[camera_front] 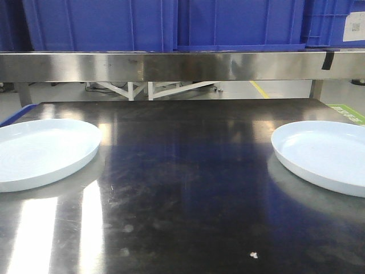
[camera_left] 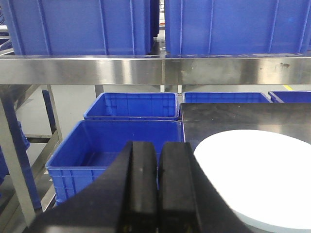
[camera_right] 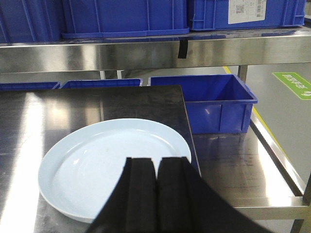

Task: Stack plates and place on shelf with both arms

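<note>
Two pale bluish-white plates lie flat on the dark steel tabletop (camera_front: pixel 188 171): one at the left edge (camera_front: pixel 40 151), one at the right edge (camera_front: pixel 322 154). The shelf's steel front rail (camera_front: pixel 171 65) runs across above the table's far side. In the left wrist view my left gripper (camera_left: pixel 158 145) is shut and empty, just left of the left plate (camera_left: pixel 257 174). In the right wrist view my right gripper (camera_right: pixel 156 160) is shut and empty, over the near rim of the right plate (camera_right: pixel 107 160). Neither gripper shows in the front view.
Big blue crates (camera_front: pixel 171 23) stand on the shelf. More blue crates (camera_left: pixel 116 141) sit low to the left of the table, and one (camera_right: pixel 214 99) to its right on a lower steel level (camera_right: pixel 243 165).
</note>
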You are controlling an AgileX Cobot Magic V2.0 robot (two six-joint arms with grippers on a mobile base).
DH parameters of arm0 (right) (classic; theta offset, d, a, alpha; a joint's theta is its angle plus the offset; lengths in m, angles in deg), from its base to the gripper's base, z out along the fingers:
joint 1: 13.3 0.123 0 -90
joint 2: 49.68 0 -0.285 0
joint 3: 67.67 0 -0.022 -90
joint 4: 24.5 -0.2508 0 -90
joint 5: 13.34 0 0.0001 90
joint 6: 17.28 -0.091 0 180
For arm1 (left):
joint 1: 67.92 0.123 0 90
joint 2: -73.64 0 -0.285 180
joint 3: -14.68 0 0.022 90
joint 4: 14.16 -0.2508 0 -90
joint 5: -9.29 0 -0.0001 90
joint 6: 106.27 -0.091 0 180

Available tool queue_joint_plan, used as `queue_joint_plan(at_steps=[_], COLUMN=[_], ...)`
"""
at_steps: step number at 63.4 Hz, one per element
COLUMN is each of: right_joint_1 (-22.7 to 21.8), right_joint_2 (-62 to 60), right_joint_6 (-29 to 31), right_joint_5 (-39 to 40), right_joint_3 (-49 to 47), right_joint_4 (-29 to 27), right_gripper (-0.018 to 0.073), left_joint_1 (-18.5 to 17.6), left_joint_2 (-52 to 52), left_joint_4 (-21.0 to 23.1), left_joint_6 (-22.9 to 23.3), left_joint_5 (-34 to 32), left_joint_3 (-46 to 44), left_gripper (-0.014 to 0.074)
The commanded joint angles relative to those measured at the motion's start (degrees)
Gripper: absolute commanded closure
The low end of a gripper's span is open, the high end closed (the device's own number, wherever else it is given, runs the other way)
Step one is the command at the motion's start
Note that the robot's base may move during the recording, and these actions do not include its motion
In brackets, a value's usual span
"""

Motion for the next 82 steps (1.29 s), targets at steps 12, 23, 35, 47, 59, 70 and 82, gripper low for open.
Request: queue_joint_plan(at_steps=[12,23,35,47,59,70,82], right_joint_1=[-0.11,-0.11,-0.11,-0.11,-0.11,-0.11,-0.11], right_joint_2=[-1.28,-1.28,-1.28,-1.28,-1.28,-1.28,-1.28], right_joint_6=[0.19,0.19,0.19,0.19,0.19,0.19,0.19], right_joint_5=[4.73,4.73,4.73,4.73,4.73,4.73,4.73], right_joint_3=[-0.89,-0.89,-0.89,-0.89,-0.89,-0.89,-0.89], right_joint_4=[0.62,0.62,0.62,0.62,0.62,0.62,0.62], right_gripper=[0.0503,0.0503,0.0503,0.0503,0.0503,0.0503,0.0503], left_joint_1=[0.05,0.05,0.05,0.05,0.05,0.05,-0.06], left_joint_2=[0.94,0.94,0.94,0.56,-7.15,-22.15,-39.69], left_joint_4=[0.48,0.36,0.49,2.88,1.48,-0.61,1.89], left_joint_6=[0.03,0.03,0.14,0.14,0.14,0.14,0.14], left_joint_5=[-5.48,-6.77,-13.85,-23.56,-7.15,11.96,25.73], left_joint_3=[1.34,1.34,1.34,-2.04,-20.51,-38.34,-50.8], left_gripper=[0.0513,0.0513,0.0513,0.0513,0.0512,0.0513,0.0498])
